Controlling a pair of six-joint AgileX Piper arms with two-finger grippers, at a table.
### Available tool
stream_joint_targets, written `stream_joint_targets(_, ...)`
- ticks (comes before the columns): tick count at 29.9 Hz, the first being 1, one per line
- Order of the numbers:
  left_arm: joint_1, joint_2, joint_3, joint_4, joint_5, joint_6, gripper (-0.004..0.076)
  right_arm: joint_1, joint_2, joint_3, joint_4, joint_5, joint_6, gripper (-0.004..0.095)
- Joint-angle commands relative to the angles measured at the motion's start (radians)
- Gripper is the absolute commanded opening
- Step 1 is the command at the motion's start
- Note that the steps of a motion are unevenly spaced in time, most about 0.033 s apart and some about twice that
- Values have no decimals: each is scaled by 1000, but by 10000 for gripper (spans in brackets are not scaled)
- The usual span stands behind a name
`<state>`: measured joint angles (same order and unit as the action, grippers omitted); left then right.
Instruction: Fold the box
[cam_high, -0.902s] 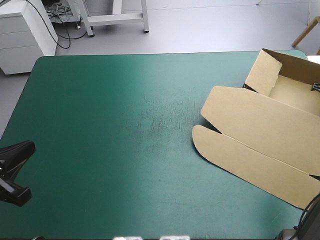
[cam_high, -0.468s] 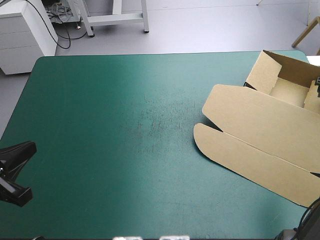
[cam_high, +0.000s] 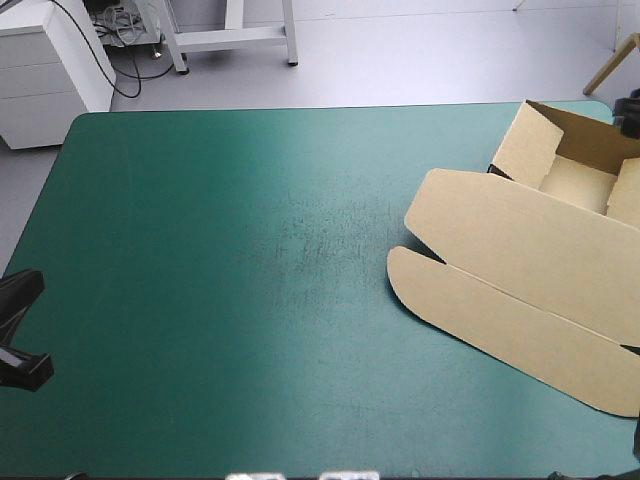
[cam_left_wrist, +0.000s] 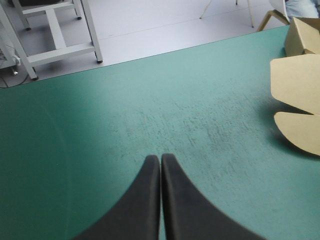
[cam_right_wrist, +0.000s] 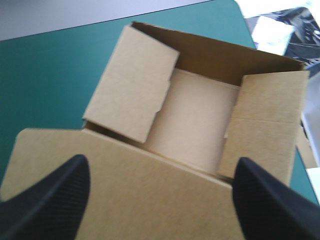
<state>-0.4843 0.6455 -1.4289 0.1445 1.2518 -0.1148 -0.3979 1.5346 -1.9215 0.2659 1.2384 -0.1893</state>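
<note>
- Shows the left jaws high at the left edge of the worktop (cam_high: 200, 250), black fingers (cam_left_wrist: 145, 200) pressed together into one point above bare teal-green cover (cam_left_wrist: 200, 125).
- Places the brown box (cam_high: 520, 260) on the worktop's right side, well apart from the left jaws.
- Sets its open tray (cam_high: 575, 185) by the far right corner, walls raised, side flaps leaning inward.
- Lays its lid (cam_high: 500, 300) flat toward the near edge, two rounded tabs pointing at the worktop's middle.
- Catches the right jaws spread wide, one finger (cam_right_wrist: 50, 205) at either side over the lid (cam_right_wrist: 150, 200), gripping nothing, the tray (cam_right_wrist: 200, 120) just ahead.
</note>
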Motion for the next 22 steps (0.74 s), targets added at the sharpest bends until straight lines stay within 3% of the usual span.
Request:
stream_joint_targets(1, -4, 10, -19, 45, 42, -12, -10, 92, -159, 85, 15, -34, -51, 389)
stream_joint_targets(4, -4, 10, -19, 60, 42, 19, -10, 197, -254, 189, 15, -48, -73, 21)
stream_joint_targets(5, -4, 10, -19, 62, 42, 33, -10, 222, -281, 217, 15, -60, -74, -9)
stream_joint_targets(12, -4, -53, 58, 52, 8, 34, -10, 334, -538, 491, 10, -196, -77, 0)
stream_joint_targets(22, -4, -371, 511, 52, -196, 14, -10, 337, -877, 911, 20, -408, -146, 0)
